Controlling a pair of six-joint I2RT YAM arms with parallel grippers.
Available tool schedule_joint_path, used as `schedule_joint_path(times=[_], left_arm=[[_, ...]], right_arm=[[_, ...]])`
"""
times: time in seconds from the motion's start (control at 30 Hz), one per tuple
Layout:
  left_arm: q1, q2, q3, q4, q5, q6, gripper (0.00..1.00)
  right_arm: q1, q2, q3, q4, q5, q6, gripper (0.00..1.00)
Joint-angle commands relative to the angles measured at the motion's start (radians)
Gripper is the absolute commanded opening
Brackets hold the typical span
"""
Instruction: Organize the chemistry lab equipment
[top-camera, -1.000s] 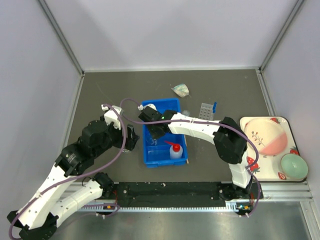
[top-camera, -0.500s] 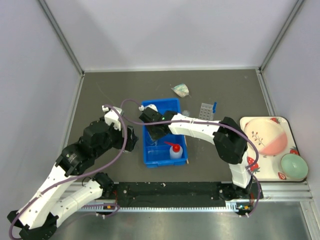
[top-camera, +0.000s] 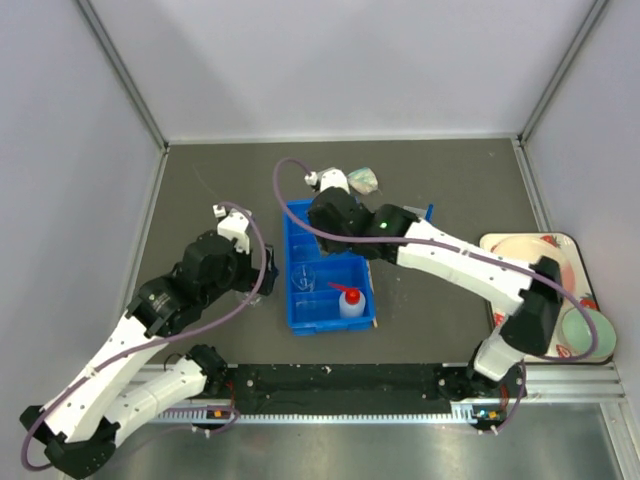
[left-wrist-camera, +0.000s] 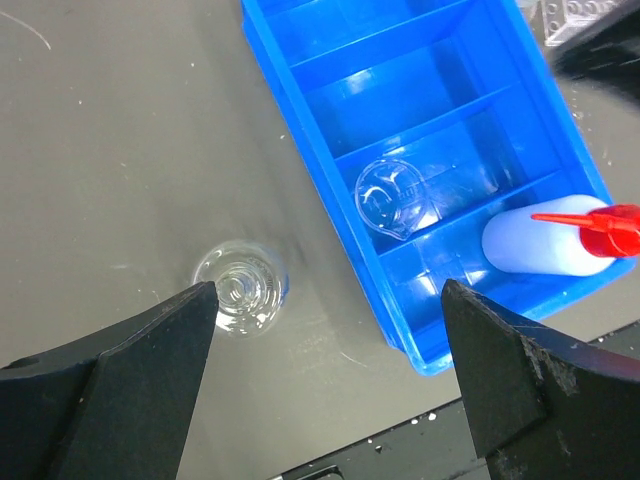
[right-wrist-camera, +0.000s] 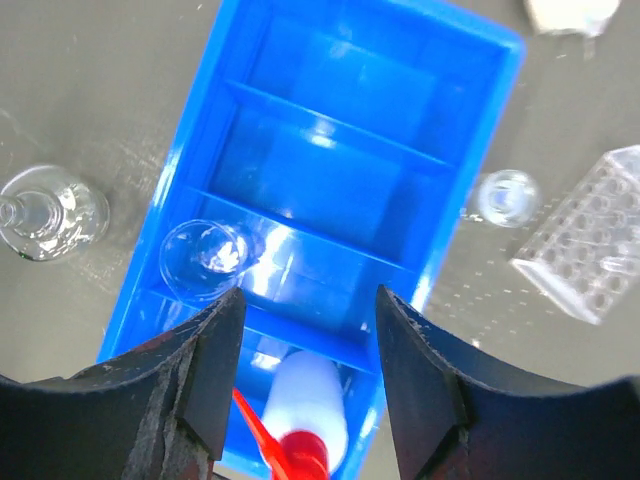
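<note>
Presently, the left gripper (left-wrist-camera: 328, 300) is hovering with its jaws spread wide and nothing between them above a clear glass flask (left-wrist-camera: 240, 290), which is standing upright on the table (left-wrist-camera: 110, 150) just beside the long wall of the blue bin (left-wrist-camera: 400, 110). The flask is lying off-centre, close under one finger (left-wrist-camera: 130, 370) rather than midway. The right gripper (right-wrist-camera: 310, 300) is hanging likewise released and empty over the bin, where a beaker (right-wrist-camera: 205, 258) is occupying one compartment and the squeeze bottle (right-wrist-camera: 305, 400) the end compartment next to it. A second small flask (right-wrist-camera: 505, 195) is waiting on the table on the bin's other side, near the tube rack (right-wrist-camera: 600, 255).

Judging from this layout, the step in hand is picking up the near flask for the bin. Doing it well probably means shifting the left gripper sideways until the narrow neck is sitting centred, lowering straight, closing gently on the neck since glass is slippery, and lifting clear of the bin wall. The right arm crowding the bin is the likely collision risk
</note>
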Motion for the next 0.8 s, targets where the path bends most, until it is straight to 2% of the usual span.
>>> schedule_joint_path(times=[0.0, 0.3, 0.43, 0.57, 0.77], left_arm=[[0.002, 0.055, -0.02, 0.07, -0.066, -0.048, 0.99], [0.015, 0.215, -0.047, 0.087, -0.19, -0.251, 0.99], [0.025, 0.258, -0.07, 0.089, -0.177, -0.352, 0.99], [0.088, 0.253, -0.136, 0.129, -0.151, -0.438, 0.99], [0.179, 0.331, -0.149, 0.113, -0.099, -0.484, 0.99]], right_arm=[[-0.001, -0.127, 0.037, -0.07, 0.136, -0.043, 0.56], [-0.016, -0.321, -0.108, -0.089, 0.161, -0.034, 0.56], [-0.015, -0.387, -0.164, -0.089, 0.144, -0.022, 0.56], [-0.016, -0.455, -0.222, -0.087, 0.117, 0.0, 0.56], [-0.015, -0.51, -0.286, -0.079, 0.091, 0.012, 0.56]])
